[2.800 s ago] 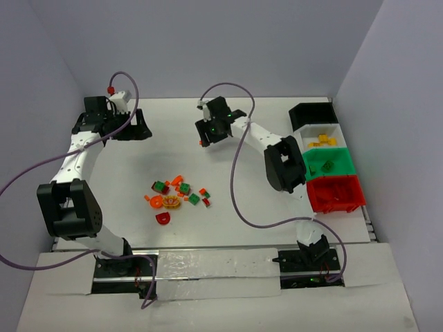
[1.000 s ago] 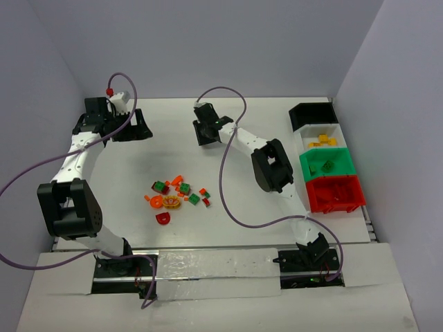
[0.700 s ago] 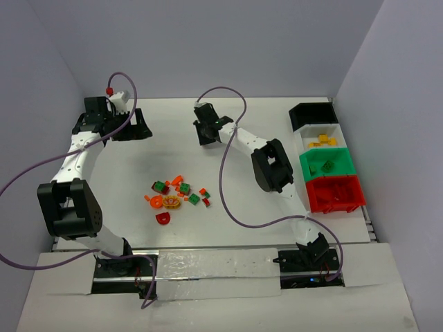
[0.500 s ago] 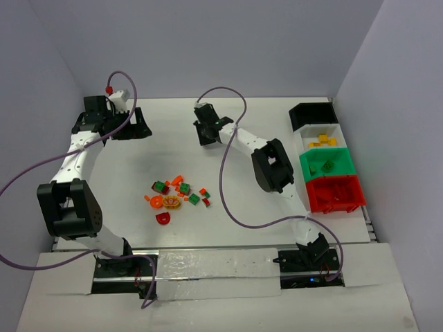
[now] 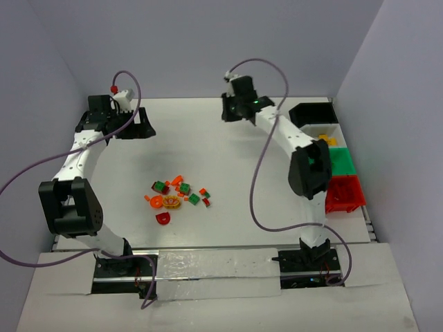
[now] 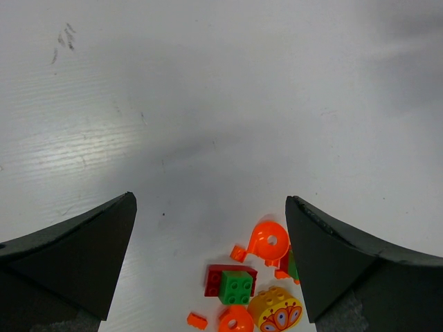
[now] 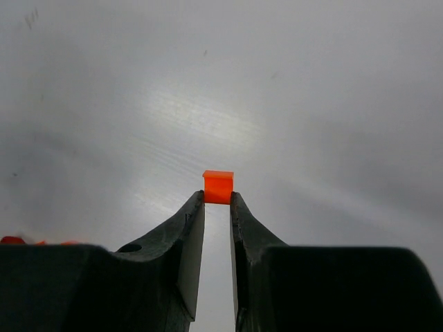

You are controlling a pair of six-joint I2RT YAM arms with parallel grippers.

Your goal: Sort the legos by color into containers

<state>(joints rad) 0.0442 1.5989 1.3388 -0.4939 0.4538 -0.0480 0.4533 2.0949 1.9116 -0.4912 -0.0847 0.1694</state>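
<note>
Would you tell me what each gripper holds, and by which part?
Right gripper pinches a small orange lego by its lower edge; left gripper holds nothing.

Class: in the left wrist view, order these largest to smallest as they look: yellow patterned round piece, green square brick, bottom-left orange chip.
1. yellow patterned round piece
2. green square brick
3. bottom-left orange chip
They lie close together, so nearness barely matters.

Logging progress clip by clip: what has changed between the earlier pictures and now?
The right hand swung to the right and toward the far edge of the table, nearer the containers. It now pinches a small orange brick at its fingertips. The left hand, open, has barely shifted, and the pile of legos lies as before.
</note>
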